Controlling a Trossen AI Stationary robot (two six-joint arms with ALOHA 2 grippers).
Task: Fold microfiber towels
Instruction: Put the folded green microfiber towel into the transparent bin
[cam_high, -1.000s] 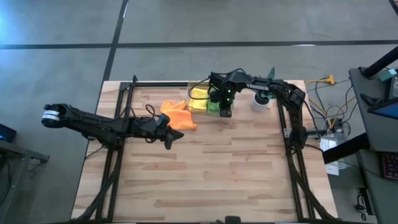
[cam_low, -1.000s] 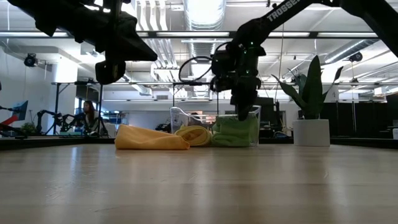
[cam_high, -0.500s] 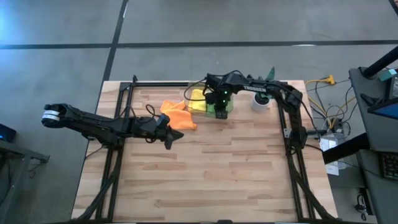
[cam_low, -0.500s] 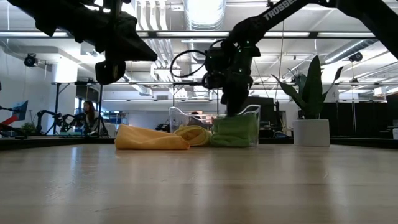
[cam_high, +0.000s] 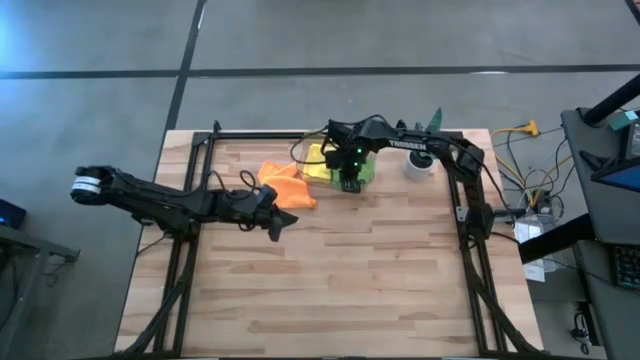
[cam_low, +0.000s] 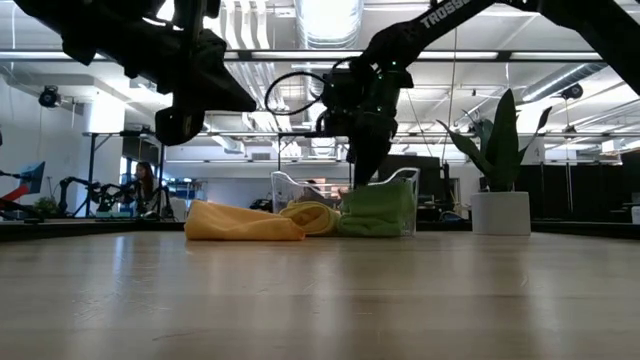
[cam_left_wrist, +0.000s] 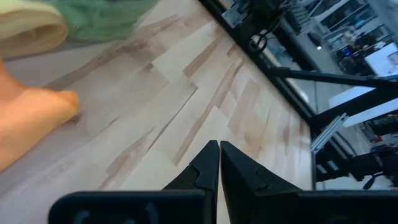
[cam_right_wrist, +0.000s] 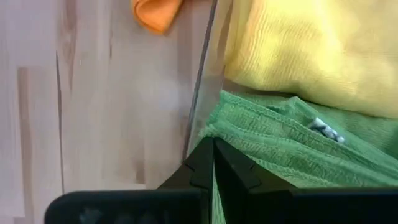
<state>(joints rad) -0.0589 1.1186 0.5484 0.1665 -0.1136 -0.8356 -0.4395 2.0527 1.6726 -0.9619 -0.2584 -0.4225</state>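
Right gripper (cam_high: 349, 186) has shifted left along the clear bin (cam_low: 405, 182) since the earlier frame, jaws pressed shut, empty, tip just above the green towel (cam_right_wrist: 292, 149) at the bin's near wall. Left gripper (cam_high: 275, 222) hovers over bare table (cam_high: 350, 290), jaws shut, empty. Orange towel (cam_high: 285, 183) lies crumpled on the table left of the bin. Yellow towel (cam_high: 318, 156) sits in the bin beside the green. Plant (cam_low: 500, 170) stands farther right.

From above, the right arm (cam_high: 400, 145) covered most of the green towels (cam_high: 366, 170), so whether one or two lay there could not be told. The clear bin (cam_low: 405, 185) holding them partly showed from overhead. In the left wrist view, the orange towel (cam_left_wrist: 28, 121) and yellow towel (cam_left_wrist: 31, 31) were blurred and cut off at the edge.
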